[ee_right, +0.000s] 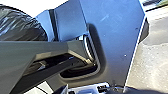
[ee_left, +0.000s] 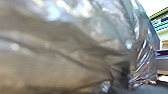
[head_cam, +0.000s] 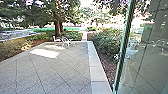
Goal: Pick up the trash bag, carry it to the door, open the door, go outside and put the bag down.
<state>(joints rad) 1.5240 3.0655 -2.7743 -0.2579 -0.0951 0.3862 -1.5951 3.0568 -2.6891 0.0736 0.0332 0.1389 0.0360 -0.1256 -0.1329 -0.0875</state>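
1. Head view: paving [head_cam: 60, 71] opens out in front, with a pale strip [head_cam: 96, 70] along its side and bushes [head_cam: 107, 40] beyond that. White chairs [head_cam: 67, 42] stand well off. On the robot's right is a glass pane [head_cam: 147, 62], to my eye the door or part of its frame. My worry is that side: if the robot turns or swings wide too soon, an arm or the bag [ee_left: 75, 47] could catch on the pane's edge and be knocked or torn. Driving too far right could also put a wheel over the strip and into the planting. I judge much of the carry is still ahead, with the setting down also left to do.

2. Left wrist view: the bag is very near, its film shiny, thin-looking and streaked with bright glare. It looks full and rounded, the folds running together into a tight, dark gather. That suggests the left arm carries it, but whether the left jaws are wide, narrow or closed on the film I cannot tell. If the hold is only on loose film, a jolt could make it slip or stretch.

3. Right wrist view: past the robot's own parts the bag shows dark, glossy and wrinkled, bulging outward. I cannot tell the state of the right jaws.
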